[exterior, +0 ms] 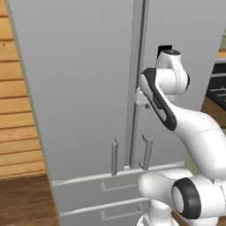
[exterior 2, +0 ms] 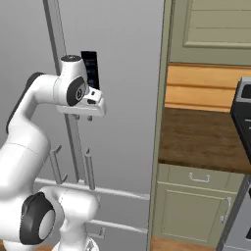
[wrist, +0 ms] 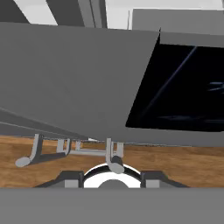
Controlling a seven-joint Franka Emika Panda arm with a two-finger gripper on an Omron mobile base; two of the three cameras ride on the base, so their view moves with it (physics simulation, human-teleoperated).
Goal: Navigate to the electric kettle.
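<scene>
**Ana:** Closest to the base cameras is the arm's own white bulk, folded up in front of us. Start at the gripper [exterior 2: 83, 116], though: it hangs under the wrist, just before the fridge doors [exterior: 84, 88], holding nothing. Its tips are spread, not pressed together.

**Ben:** And in the hand view?

**Ana:** It looks down the grey front at the door handles [wrist: 111, 153], with the wood floor [wrist: 175, 162] beyond. Outward from there: the two upright handles [exterior: 115, 156] flank the centre seam, with drawer fronts [exterior: 106, 187] below.

**Ben:** Any kettle?

**Ana:** I can find no electric kettle anywhere here. Right of the fridge, the right base view has a dark wood counter [exterior 2: 201, 139] over pale green cabinets [exterior 2: 191, 203], and the edge of a stove [exterior 2: 242, 105]. No small black jug stands on what I see of that counter.

**Ben:** So which step?

**Ana:** Driving, I'd judge, and early; we're facing the wrong appliance. The next move calls for turning or sliding the base along the counters, probably rightward, until the kettle comes into sight, keeping the arm tucked so that it clears the fridge.
</scene>
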